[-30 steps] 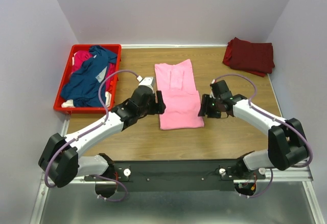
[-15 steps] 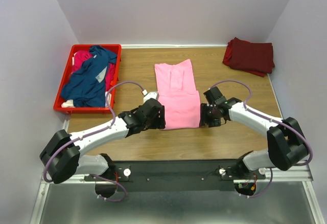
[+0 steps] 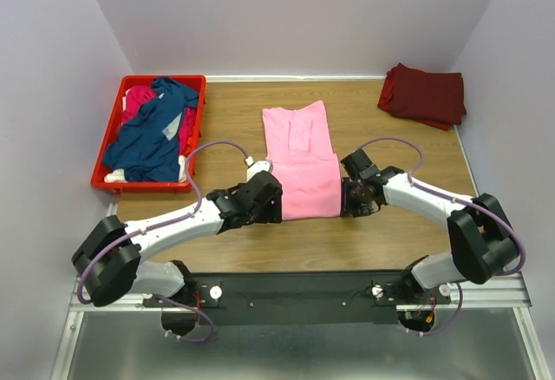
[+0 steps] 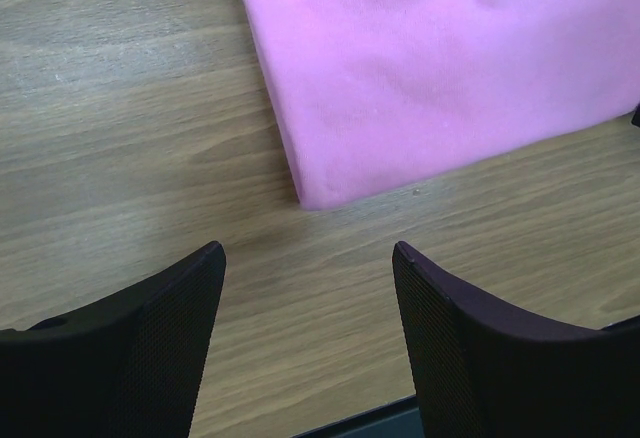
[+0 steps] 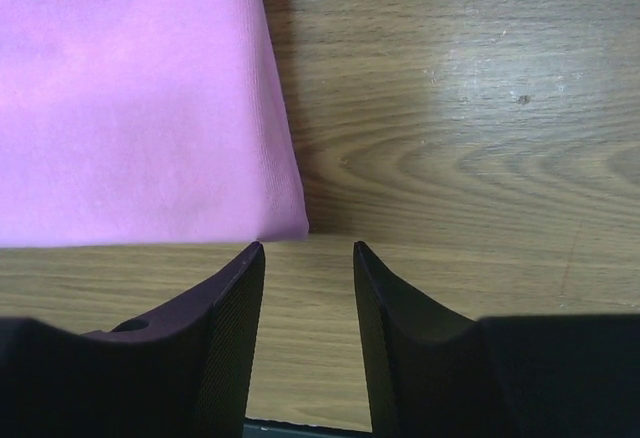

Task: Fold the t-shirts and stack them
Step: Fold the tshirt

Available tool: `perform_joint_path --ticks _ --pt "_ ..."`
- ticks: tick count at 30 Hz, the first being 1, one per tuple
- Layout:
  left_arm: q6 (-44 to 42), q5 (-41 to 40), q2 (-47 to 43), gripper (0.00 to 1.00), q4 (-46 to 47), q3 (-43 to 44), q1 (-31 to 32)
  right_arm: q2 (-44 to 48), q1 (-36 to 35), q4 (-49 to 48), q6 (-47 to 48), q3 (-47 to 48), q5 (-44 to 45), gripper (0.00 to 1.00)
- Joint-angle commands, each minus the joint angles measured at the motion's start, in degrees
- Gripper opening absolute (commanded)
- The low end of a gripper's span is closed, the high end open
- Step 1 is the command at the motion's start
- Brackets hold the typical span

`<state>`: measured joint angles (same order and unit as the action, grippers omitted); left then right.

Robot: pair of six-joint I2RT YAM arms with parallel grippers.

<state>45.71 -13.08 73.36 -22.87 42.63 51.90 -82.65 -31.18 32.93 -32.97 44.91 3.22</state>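
Note:
A light pink t-shirt point(image 3: 302, 167) lies flat in the middle of the wooden table, folded into a long strip. My left gripper point(image 3: 276, 209) stands open just short of its near-left corner, with only bare wood between the jaws point(image 4: 307, 250); the pink t-shirt point(image 4: 440, 68) fills the upper part of that wrist view. My right gripper point(image 3: 348, 203) is at the near-right corner, open with a narrower gap point(image 5: 308, 246) and nothing in it. The pink t-shirt point(image 5: 130, 98) ends just beyond its left fingertip. A folded dark maroon t-shirt point(image 3: 423, 94) rests at the far right.
A red crate point(image 3: 165, 78) at the far left holds a crumpled navy t-shirt point(image 3: 152, 133) and a magenta t-shirt point(image 3: 137, 98). The table's near edge with the black base rail point(image 3: 303, 289) runs just behind both grippers. Grey walls stand close on three sides.
Both grippers have slid along the pink t-shirt's sides toward its near corners. The right jaws have drawn closer together. The shirt has not moved.

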Motion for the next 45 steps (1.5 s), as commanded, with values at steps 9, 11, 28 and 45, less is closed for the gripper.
perform_joint_path --ticks 9,11,28,45 --pt "1.13 -2.30 1.78 0.76 -1.47 0.96 1.10 -7.42 -2.66 -2.78 -2.10 -0.43 6.79 0.37" --pt "1.13 -2.39 1.78 0.76 -1.82 0.96 1.19 -8.40 -3.45 -2.78 -2.45 -1.13 7.93 0.35" --pt "1.92 -0.63 8.27 0.78 -2.35 2.89 1.27 -10.07 -5.03 -2.87 -0.87 -3.86 5.74 0.01" --pt "3.86 -1.77 16.81 0.43 -5.16 8.70 1.45 -8.67 -7.58 -3.84 -0.60 -5.53 4.42 0.01"
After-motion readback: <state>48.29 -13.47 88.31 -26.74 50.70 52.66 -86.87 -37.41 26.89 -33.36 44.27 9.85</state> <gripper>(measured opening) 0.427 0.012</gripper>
